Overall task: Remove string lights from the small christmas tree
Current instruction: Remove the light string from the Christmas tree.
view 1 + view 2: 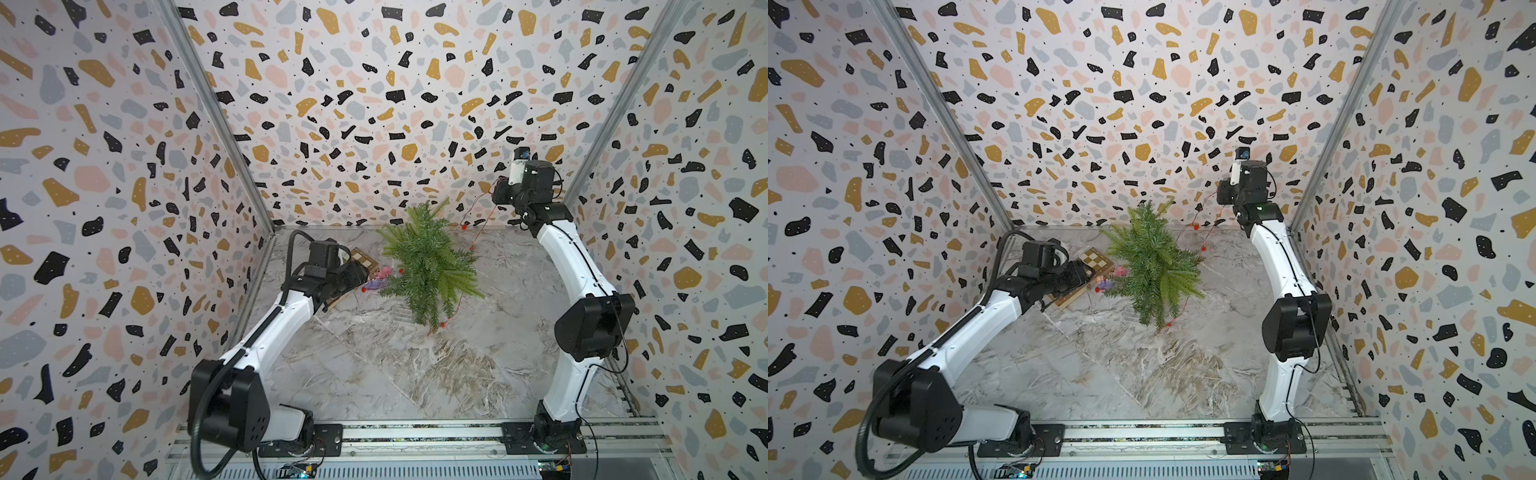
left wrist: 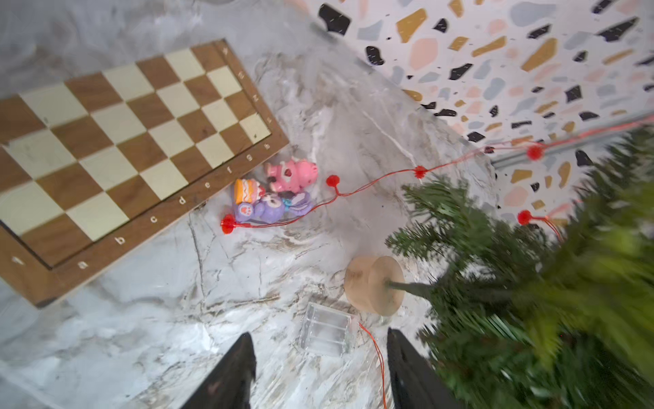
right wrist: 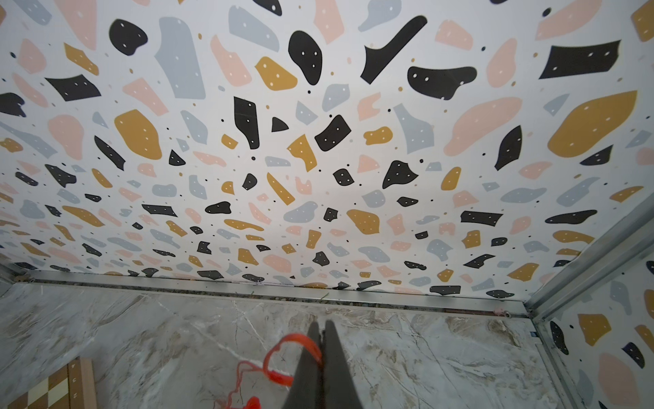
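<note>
The small christmas tree [image 1: 428,266] [image 1: 1154,266] stands upright on the marble table, on its tan base [image 2: 375,285]. The string lights [image 1: 464,227] [image 1: 1195,226] are a thin red wire with spiky red bulbs. They run from the branches up to my right gripper [image 1: 498,193], which is raised near the back right corner. That gripper [image 3: 321,327] is shut on a loop of the wire. More bulbs [image 2: 332,180] trail across the table past the toys. My left gripper [image 2: 318,334] [image 1: 365,274] is open, raised over the chessboard near the toys.
A wooden chessboard [image 2: 116,148] [image 1: 361,259] lies at the back left, partly under my left wrist. Small pink and purple toys [image 2: 279,193] [image 1: 380,277] sit between the board and the tree. Patterned walls close in the back and both sides.
</note>
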`<action>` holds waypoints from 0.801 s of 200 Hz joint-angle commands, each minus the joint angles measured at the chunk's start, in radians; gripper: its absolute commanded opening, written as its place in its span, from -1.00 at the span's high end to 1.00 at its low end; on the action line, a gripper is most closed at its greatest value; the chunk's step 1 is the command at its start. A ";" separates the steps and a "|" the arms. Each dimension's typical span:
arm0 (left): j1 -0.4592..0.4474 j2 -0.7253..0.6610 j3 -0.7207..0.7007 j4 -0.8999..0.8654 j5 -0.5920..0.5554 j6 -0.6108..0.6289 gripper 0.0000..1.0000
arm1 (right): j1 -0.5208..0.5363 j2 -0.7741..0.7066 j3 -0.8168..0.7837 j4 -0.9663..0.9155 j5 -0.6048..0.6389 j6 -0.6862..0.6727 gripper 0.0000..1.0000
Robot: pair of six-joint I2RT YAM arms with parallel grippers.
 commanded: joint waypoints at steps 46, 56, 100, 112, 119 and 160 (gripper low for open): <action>-0.027 0.218 -0.018 0.161 -0.086 -0.402 -0.09 | -0.002 -0.047 -0.017 0.025 -0.027 0.007 1.00; -0.038 0.239 -0.001 0.131 -0.129 -0.417 -0.09 | -0.002 -0.046 -0.019 0.028 -0.030 0.009 1.00; -0.047 0.348 0.042 0.106 -0.203 -0.470 0.03 | 0.000 -0.044 -0.021 0.031 -0.046 0.015 1.00; -0.049 0.369 0.043 0.131 -0.197 -0.486 0.14 | 0.001 -0.041 -0.022 0.031 -0.047 0.016 1.00; -0.050 0.377 0.047 0.131 -0.201 -0.492 0.17 | 0.001 -0.041 -0.022 0.031 -0.047 0.016 1.00; -0.056 0.416 0.077 0.195 -0.235 -0.519 0.17 | 0.003 -0.037 -0.023 0.033 -0.071 0.016 1.00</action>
